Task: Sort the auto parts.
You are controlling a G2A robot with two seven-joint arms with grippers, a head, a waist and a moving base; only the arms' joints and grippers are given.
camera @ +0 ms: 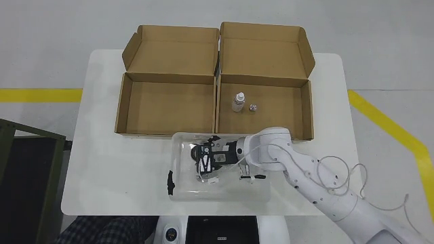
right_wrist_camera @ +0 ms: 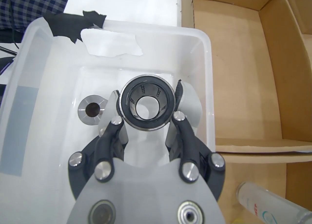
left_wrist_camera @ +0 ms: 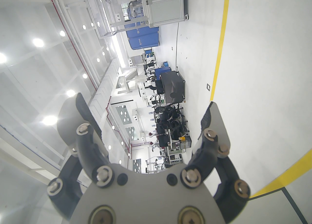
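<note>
Right jaws clenched on black-rimmed steel cylindrical bearing, held above clear plastic bin, small steel disc on bin floor just beside it, left jaws spread wide, grasping nothing

A black-rimmed steel linear bearing hangs in the air over the clear bin, pinched by the right gripper, beside a flanged metal bushing; a small bottle and a round metal part sit in the right-hand cardboard box.
</note>
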